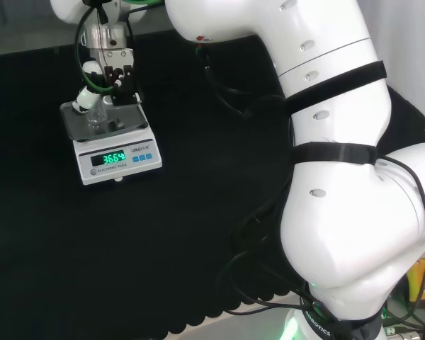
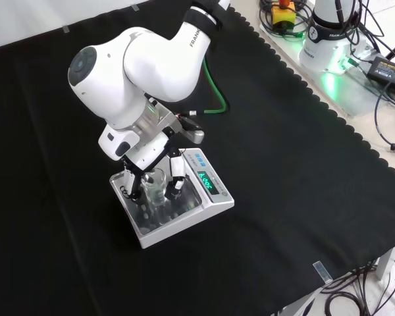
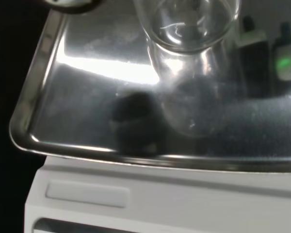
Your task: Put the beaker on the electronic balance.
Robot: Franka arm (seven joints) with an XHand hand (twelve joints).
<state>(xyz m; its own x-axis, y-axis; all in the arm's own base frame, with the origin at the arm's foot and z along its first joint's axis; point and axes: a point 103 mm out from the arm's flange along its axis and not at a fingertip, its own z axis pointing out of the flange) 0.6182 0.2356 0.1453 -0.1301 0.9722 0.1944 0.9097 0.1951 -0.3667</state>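
Upper left, head view: hand (image 1: 99, 83) curled around the glass beaker (image 1: 97, 117), which stands on the electronic balance (image 1: 113, 145) pan. Risk: withdrawing before the fingers fully part could tip the beaker.
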